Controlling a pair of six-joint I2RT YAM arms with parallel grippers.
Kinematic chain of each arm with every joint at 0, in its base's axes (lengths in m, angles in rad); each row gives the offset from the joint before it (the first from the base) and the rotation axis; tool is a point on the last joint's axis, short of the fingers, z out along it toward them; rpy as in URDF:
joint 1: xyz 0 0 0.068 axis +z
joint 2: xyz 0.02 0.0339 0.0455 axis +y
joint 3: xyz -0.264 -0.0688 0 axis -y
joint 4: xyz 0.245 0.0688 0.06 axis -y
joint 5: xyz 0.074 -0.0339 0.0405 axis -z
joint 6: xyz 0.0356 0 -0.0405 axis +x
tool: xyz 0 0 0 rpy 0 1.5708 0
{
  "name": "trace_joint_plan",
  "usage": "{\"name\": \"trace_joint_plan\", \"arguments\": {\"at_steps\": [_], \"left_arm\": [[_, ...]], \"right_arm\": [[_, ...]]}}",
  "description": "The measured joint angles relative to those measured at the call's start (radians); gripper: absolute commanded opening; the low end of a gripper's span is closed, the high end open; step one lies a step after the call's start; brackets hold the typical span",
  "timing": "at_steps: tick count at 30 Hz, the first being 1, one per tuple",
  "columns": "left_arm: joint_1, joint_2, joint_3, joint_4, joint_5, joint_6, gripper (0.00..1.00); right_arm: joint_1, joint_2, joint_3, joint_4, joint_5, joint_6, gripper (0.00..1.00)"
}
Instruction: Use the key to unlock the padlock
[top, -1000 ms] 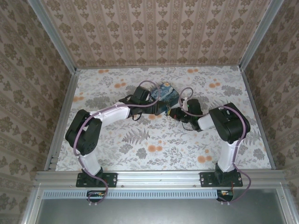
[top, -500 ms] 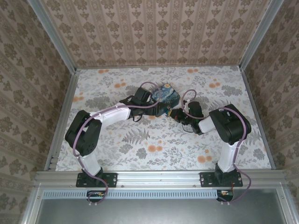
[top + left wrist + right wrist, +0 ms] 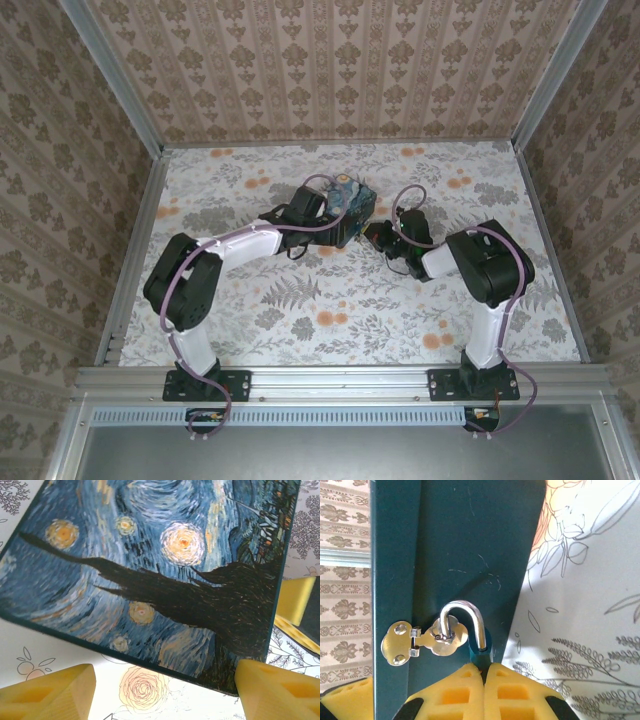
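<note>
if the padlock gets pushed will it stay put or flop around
Likely flops: the padlock hangs only by its thin shackle through the hasp loop, so it can probably pivot. Its body looks tiny beside the right gripper, so probably light and fiddly.

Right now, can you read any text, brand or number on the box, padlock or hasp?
None readable. The box lid carries only a painted starry night; its teal side, the hasp and the padlock's shackle are blank; the padlock body sits mostly behind the right gripper.
</note>
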Motion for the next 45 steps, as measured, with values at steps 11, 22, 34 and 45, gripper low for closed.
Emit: {"name": "trace_joint_plan", "arguments": {"at_steps": [11, 22, 34, 45], "left_arm": [[0.002, 0.025, 0.009, 0.044, 0.012, 0.000, 0.74], [0.002, 0.107, -0.006, -0.070, 0.011, 0.024, 0.73], [0.008, 0.095, 0.000, -0.093, 0.023, 0.031, 0.74], [0.022, -0.055, -0.042, -0.176, 0.039, 0.022, 0.77]], "right_arm": [[-0.029, 0.018, 0.089, -0.114, -0.014, -0.001, 0.00], [-0.091, 0.045, 0.380, -0.574, -0.023, -0.214, 0.00], [-0.099, 0.053, 0.450, -0.795, 0.017, -0.363, 0.00], [-0.104, -0.137, 0.154, -0.659, 0.004, -0.296, 0.00]]}}
